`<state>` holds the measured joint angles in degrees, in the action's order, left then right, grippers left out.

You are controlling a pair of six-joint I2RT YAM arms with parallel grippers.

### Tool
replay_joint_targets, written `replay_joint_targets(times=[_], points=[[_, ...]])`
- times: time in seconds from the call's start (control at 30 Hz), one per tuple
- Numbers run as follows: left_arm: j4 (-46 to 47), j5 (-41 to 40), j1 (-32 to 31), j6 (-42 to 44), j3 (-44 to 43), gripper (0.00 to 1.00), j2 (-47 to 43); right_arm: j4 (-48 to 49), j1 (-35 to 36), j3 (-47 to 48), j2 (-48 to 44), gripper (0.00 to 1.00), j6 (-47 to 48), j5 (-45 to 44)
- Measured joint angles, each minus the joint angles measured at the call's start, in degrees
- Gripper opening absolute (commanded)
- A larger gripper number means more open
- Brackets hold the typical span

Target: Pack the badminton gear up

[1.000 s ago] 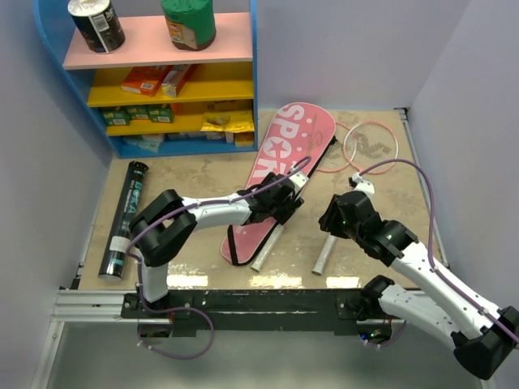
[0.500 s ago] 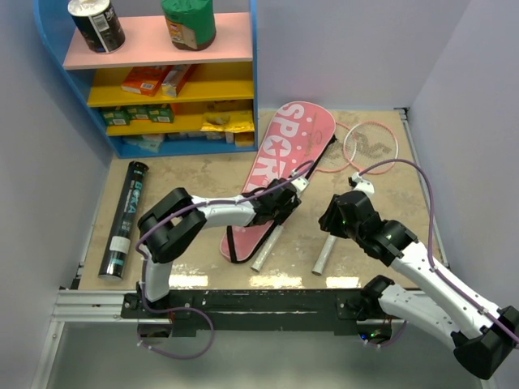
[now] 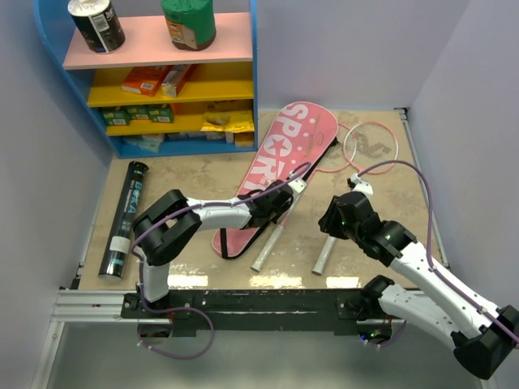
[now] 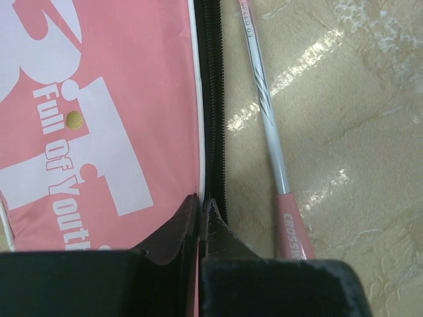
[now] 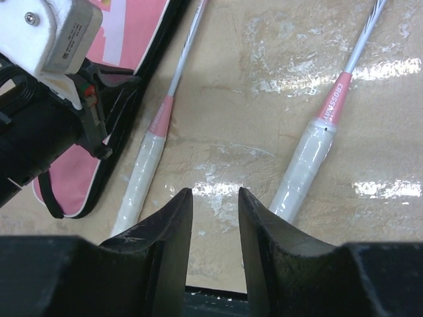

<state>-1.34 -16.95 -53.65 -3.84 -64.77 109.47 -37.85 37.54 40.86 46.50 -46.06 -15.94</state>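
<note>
The pink cover point(image 3: 285, 150) with white "SPORT" lettering and a black edge lies slanted mid-table. My left gripper point(image 3: 272, 212) is shut on its black zip edge point(image 4: 213, 99), low on the right side; pink fabric shows beside the jaws. One racket's shaft point(image 4: 269, 135) runs just right of that edge. Two rackets lie with their white-wrapped handles point(image 3: 266, 250) point(image 3: 324, 255) toward me, one pink-framed head point(image 3: 369, 146) showing at the back right. My right gripper point(image 5: 215, 195) hovers open and empty over bare table between the two handles point(image 5: 142, 178) point(image 5: 307, 165). The black tube point(image 3: 126, 219) lies at the left.
A blue shelf unit point(image 3: 253, 81) with cans and snack boxes stands at the back left. Walls close in the table on the left, back and right. The left arm's wrist point(image 5: 46, 39) sits close to the upper left of my right gripper.
My left gripper has gone from open to shut on the cover's edge, and the cover's near end has shifted slightly left. The right gripper has narrowed a little and stayed in place.
</note>
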Motion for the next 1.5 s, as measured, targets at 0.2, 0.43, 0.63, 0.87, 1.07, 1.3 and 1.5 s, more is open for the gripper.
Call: replay_joint_targets(times=[0.2,0.43,0.63,0.87,1.07,1.3,1.5], points=[[-2.82,1.60,0.02,0.07,-0.04,0.00,-3.21,0.13,0.00,-0.02,-0.07,0.37,-0.02,0.46],[-6.21,4.11,0.46,-0.02,-1.86,0.00,-6.45,1.22,0.00,-0.13,0.04,0.37,-0.24,1.51],[-8.74,6.58,1.31,-0.33,-1.90,0.00,-10.47,4.57,0.00,-0.42,1.22,0.33,-0.79,3.34],[-10.71,7.93,2.29,-2.27,-1.90,0.00,-17.20,7.32,-0.09,-0.59,5.40,0.38,-1.97,2.14],[-11.98,7.96,5.18,-3.10,-1.90,0.00,-21.77,7.54,-3.82,1.92,14.19,0.42,-1.90,-0.74],[-14.12,8.85,9.70,-3.13,-1.90,0.00,-22.23,8.02,-18.40,5.44,19.50,0.44,-0.35,-3.61],[-14.69,11.89,9.70,-4.17,-1.86,0.00,-24.72,10.97,-27.52,6.97,29.59,0.44,2.27,-3.52]])
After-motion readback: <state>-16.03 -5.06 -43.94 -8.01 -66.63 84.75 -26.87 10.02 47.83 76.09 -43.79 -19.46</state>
